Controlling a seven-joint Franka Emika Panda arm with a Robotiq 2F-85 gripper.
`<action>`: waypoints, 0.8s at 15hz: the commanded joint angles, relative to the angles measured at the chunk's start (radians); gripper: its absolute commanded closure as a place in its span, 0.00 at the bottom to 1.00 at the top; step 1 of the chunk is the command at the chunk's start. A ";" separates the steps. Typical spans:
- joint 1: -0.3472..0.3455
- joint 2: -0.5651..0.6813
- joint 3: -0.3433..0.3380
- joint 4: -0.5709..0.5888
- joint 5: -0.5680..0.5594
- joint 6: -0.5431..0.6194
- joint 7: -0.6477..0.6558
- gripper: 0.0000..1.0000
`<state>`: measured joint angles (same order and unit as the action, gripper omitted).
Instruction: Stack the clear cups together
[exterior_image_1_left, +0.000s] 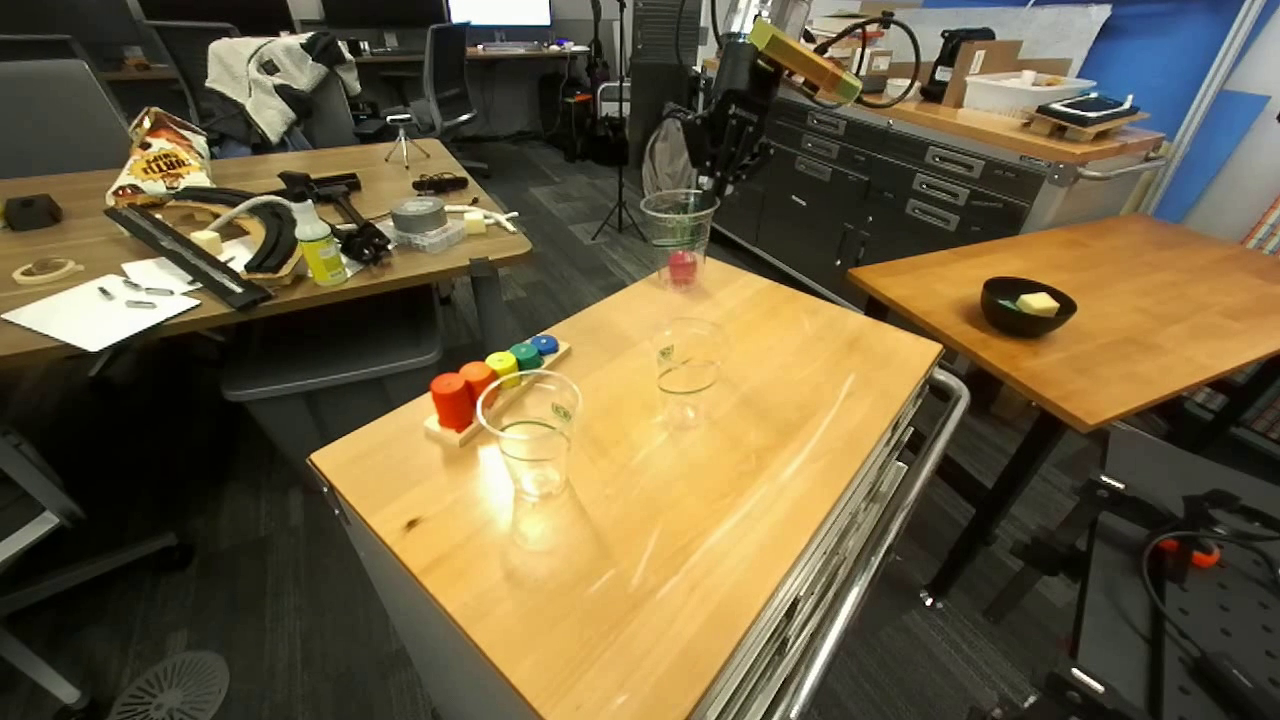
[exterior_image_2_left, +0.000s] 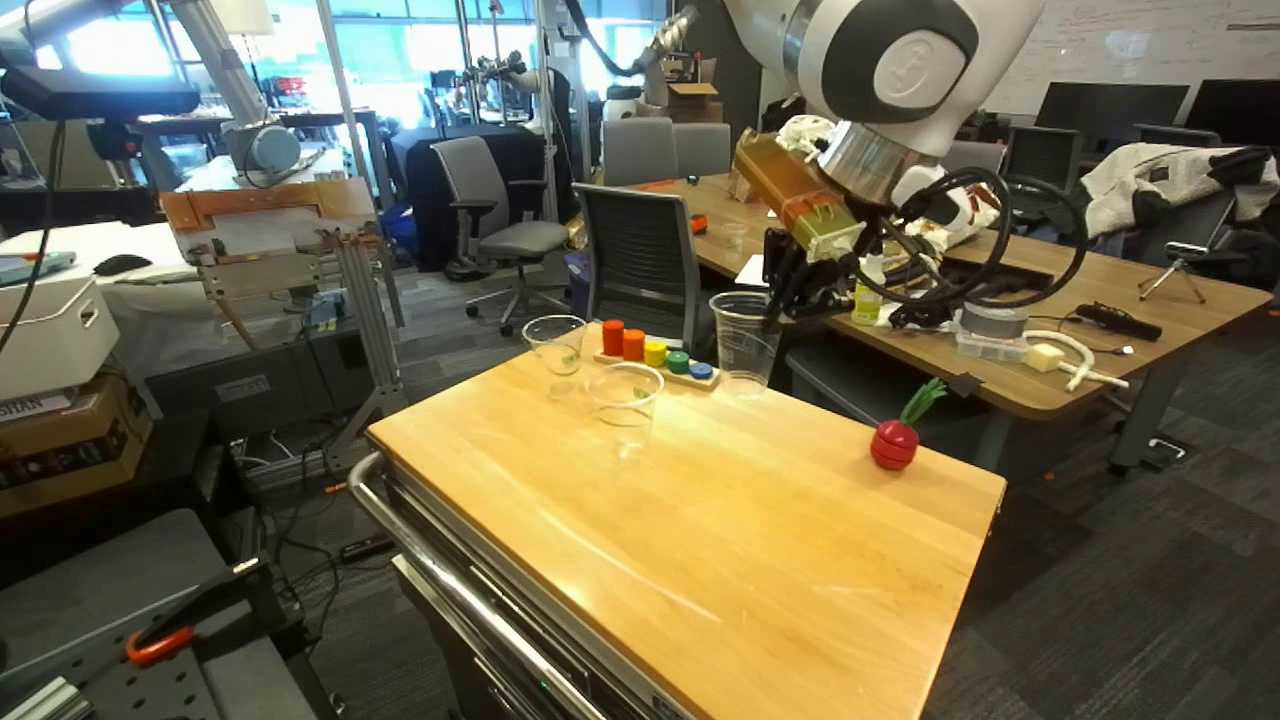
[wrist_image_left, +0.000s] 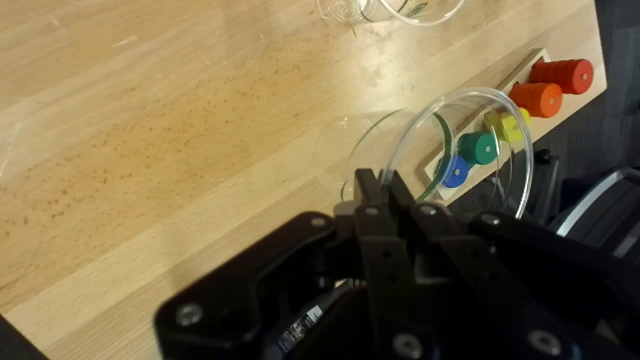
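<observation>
My gripper (wrist_image_left: 383, 184) is shut on the rim of a clear cup (wrist_image_left: 442, 147). The gripper shows in both exterior views (exterior_image_1_left: 708, 190) (exterior_image_2_left: 775, 312). The held cup (exterior_image_2_left: 742, 345) hangs upright or nearly so, a little above the table; it also shows in an exterior view (exterior_image_1_left: 668, 232). Two more clear cups stand upright and apart on the table. The nearer cup (exterior_image_1_left: 535, 440) is beside the red end of the peg toy; it also shows in an exterior view (exterior_image_2_left: 556, 345). The middle cup (exterior_image_1_left: 690, 375) also shows there (exterior_image_2_left: 627, 395). Part of a cup (wrist_image_left: 420, 15) shows at the wrist view's top.
A wooden peg toy (exterior_image_2_left: 655, 355) with red, orange, yellow, green and blue pieces lies along the table edge near the cups. A red toy radish (exterior_image_2_left: 895, 445) stands near a corner of the wooden tabletop (exterior_image_2_left: 760, 530). A metal handle (exterior_image_1_left: 930, 460) runs along one side.
</observation>
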<state>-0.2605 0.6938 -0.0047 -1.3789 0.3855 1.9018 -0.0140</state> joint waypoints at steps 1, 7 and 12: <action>-0.010 -0.165 0.000 -0.152 0.041 -0.022 -0.008 0.98; 0.013 -0.388 -0.020 -0.386 0.054 -0.032 -0.033 0.98; 0.045 -0.503 -0.019 -0.545 0.052 -0.025 -0.106 0.98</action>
<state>-0.2470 0.2838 -0.0087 -1.8053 0.4107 1.8634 -0.0627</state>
